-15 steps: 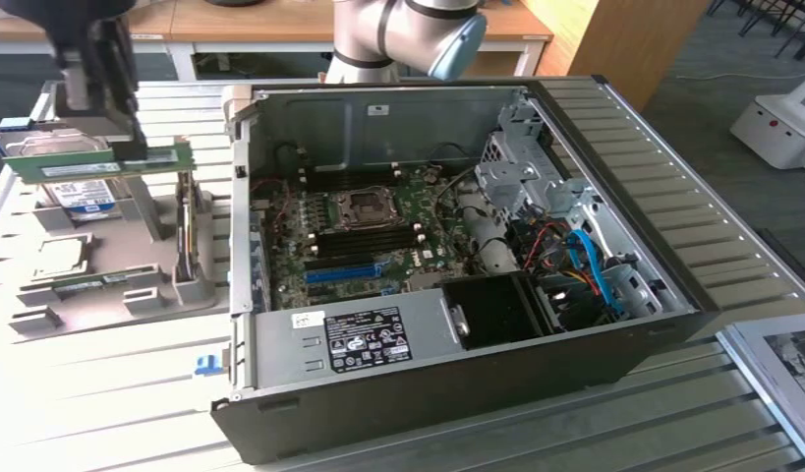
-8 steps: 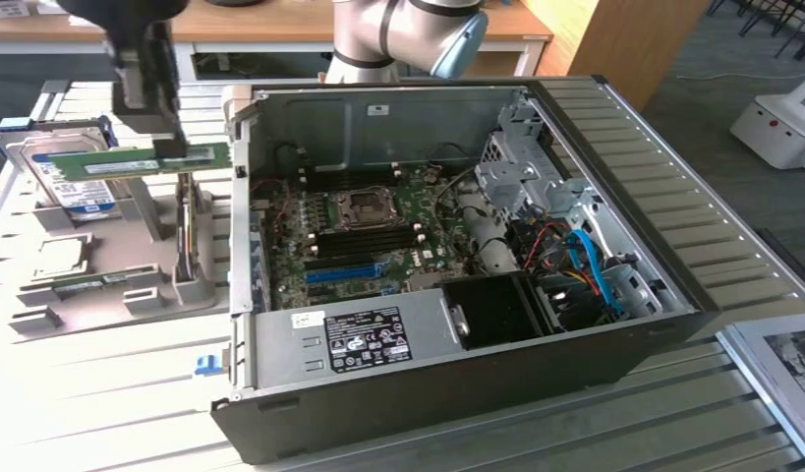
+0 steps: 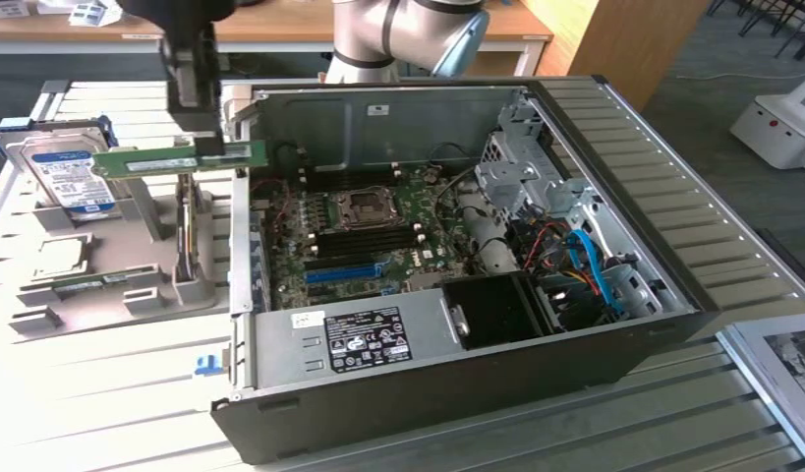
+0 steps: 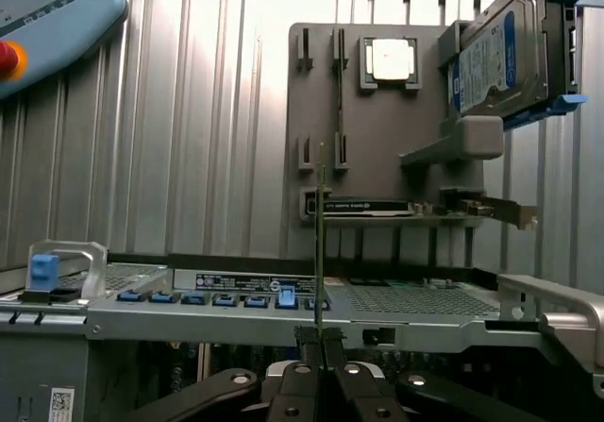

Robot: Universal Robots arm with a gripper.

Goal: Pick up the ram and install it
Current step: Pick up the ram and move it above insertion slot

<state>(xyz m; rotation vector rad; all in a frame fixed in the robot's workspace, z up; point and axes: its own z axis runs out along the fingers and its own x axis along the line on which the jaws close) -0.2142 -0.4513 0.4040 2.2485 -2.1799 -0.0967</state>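
Right, I'm holding the ram [image 3: 153, 160] aloft, gripper [image 3: 208, 146] fingers clenching it, hovering at the PC case [image 3: 507, 393] edge; I'm judging it's needing squaring to mobo slots [image 3: 363, 239].

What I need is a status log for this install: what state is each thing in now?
ram: held level in the air, not in a slot.
tool: shut on the ram.
computer case: lying on its side, panel off, motherboard exposed.
hard drive: standing on edge in the gray holder.
processor: lying flat on the gray holder.
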